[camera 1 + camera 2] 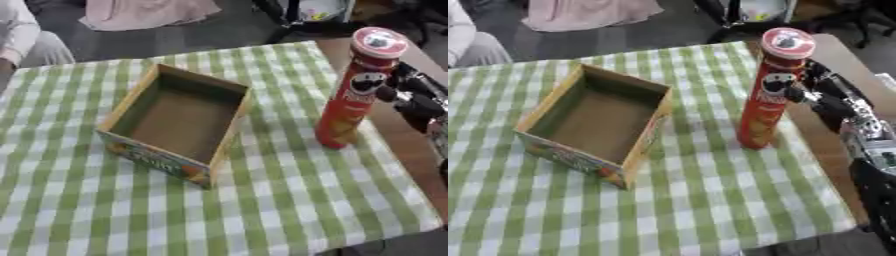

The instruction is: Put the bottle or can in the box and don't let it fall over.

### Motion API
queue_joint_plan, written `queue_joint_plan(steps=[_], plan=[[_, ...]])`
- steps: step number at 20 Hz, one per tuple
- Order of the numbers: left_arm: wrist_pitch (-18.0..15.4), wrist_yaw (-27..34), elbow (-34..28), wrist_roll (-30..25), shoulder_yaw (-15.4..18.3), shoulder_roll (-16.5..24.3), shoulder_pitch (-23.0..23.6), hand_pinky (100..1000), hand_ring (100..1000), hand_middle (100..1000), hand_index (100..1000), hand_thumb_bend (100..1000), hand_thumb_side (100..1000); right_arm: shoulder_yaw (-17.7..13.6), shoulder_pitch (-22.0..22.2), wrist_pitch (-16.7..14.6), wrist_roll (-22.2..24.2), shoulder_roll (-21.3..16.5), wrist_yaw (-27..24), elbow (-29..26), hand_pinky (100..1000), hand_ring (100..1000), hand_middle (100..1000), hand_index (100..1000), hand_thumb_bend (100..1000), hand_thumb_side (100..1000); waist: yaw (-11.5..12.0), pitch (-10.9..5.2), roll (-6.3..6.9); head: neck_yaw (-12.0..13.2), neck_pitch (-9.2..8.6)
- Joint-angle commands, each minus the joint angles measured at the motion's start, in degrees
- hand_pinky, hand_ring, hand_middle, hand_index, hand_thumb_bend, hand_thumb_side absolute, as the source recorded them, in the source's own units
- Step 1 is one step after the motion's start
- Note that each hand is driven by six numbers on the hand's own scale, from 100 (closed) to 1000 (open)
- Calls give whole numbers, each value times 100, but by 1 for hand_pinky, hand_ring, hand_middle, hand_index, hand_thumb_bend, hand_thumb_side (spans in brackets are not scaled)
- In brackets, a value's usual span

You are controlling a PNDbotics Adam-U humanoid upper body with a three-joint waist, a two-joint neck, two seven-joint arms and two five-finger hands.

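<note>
tablecloth (289,200) fills the near ground, green and white checks spread flat over the table, and it runs right up to the far edge. on it, left of centre, sits the open cardboard box (178,125), turned at an angle so one printed corner points toward the camera; its inside is plain brown and there's nothing in it. over to the right, well apart from the box, the tall red can (769,90) stands upright on the cloth, near the cloth's right edge, its round lid up top and a face logo partway down its side. and there's the right hand (826,102), black, coming in from the right side, level with the can's upper half, fingers (391,92) reaching in against the can's right side. whether those fingers are curled round the can or only lying against it, i cannot tell from either eye. bare brown tabletop (820,145) shows in a strip beyond the cloth on that right side, under the arm. the left hand shows nowhere. farther back, past the table, dark floor and a heap of pink cloth (144,12).
</note>
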Motion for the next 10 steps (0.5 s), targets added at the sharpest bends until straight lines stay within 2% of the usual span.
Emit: queue_joint_plan(steps=[1, 10], plan=[[-7, 6, -56, -19, 40, 121, -73, 841, 733, 725, 735, 618, 460, -6, -115, 26, -8, -83, 60, -127, 700, 984, 1000, 938, 985, 363, 17, -45, -8, -21, -59], [-10, 8, -50, -21, 47, 109, -64, 842, 733, 725, 734, 618, 461, 54, -190, 74, -42, 0, 92, -162, 689, 976, 1000, 931, 1000, 383, 36, -39, -14, -24, -58]])
